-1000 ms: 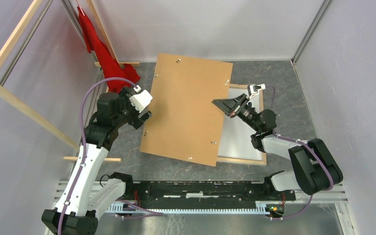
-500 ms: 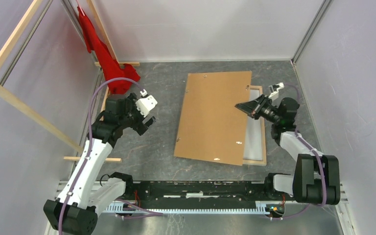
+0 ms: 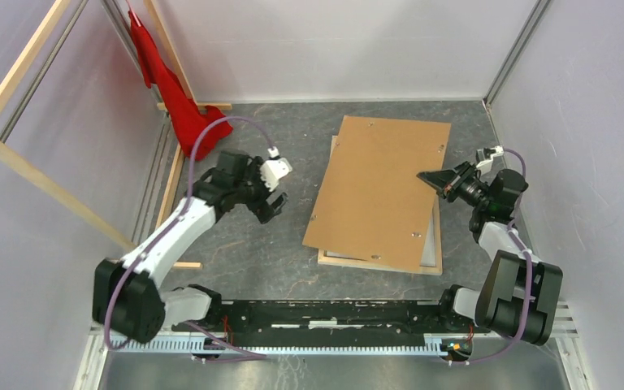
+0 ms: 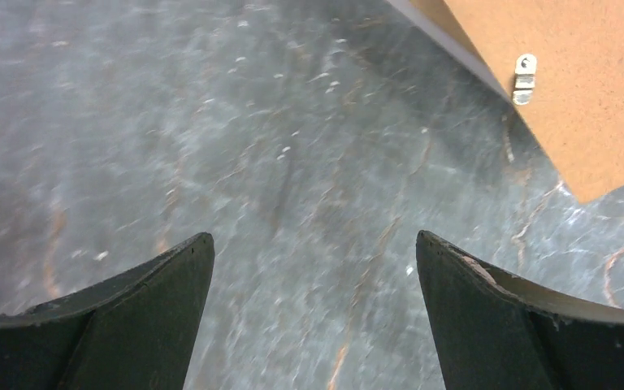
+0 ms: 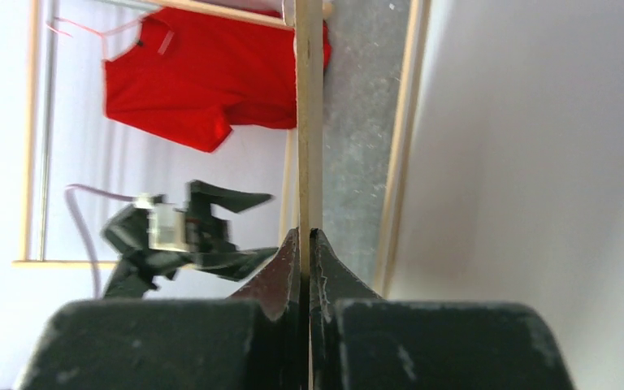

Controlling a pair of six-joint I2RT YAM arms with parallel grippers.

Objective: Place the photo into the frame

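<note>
The brown backing board lies slanted over the frame, whose pale rails show along the near and right sides. My right gripper is shut on the board's right edge, holding that edge a little up. In the right wrist view the board runs edge-on between my shut jaws, with a frame rail to its right. My left gripper hangs open and empty over the table, left of the board. In the left wrist view the open gripper is short of the board's corner. The photo is hidden.
A red cloth hangs at the back left beside long wooden beams. A short wooden stick lies near the left arm. White walls close in the grey table on three sides. A metal clip sits on the board.
My right gripper has carried the board rightward and lowered it over the frame. The open left gripper has swung right and down toward the board's left side.
</note>
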